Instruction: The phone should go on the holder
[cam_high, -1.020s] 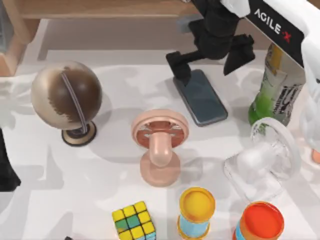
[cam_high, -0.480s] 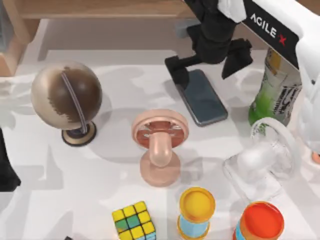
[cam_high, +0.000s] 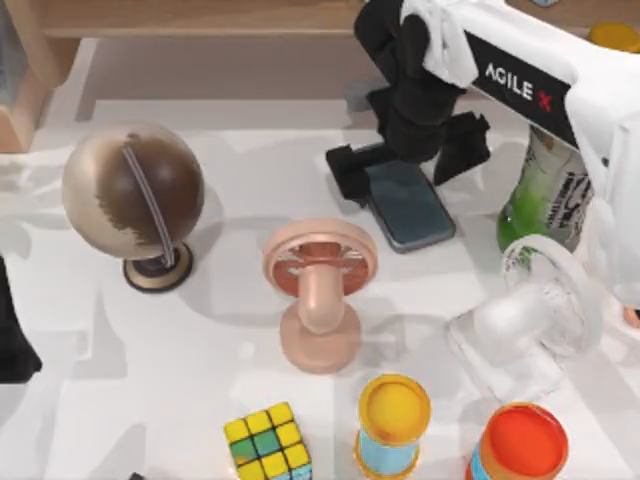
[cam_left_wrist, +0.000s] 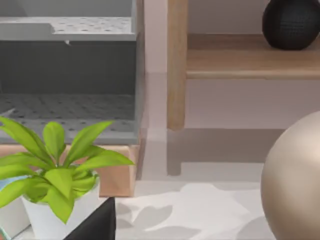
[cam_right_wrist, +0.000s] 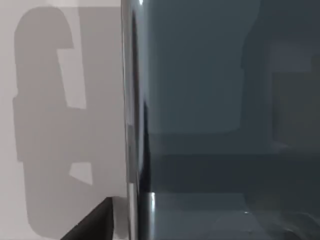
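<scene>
- Straddling the far end of the phone (cam_high: 405, 205), the right gripper (cam_high: 405, 165) has its fingers spread, one on each long side, nothing grasped; the phone lies flat on the table (cam_high: 220, 300) directly beneath.
- Judging by its look, the phone is thin, stiff and glossy, likely slippery; pinching across the long edges seems safest, away from the face.
- Toward the near side of the gripper stands the pink holder (cam_high: 320, 290), well apart from the phone.
- Beside the gripper on the right stands a green bottle (cam_high: 550, 195); contents cannot be told.
- Farther toward the near edge are a yellow-lidded tub (cam_high: 394, 415) and an orange-lidded tub (cam_high: 520, 445), both closed.
- Parked at the table's left, the left arm looks toward a potted plant (cam_left_wrist: 55, 175).
</scene>
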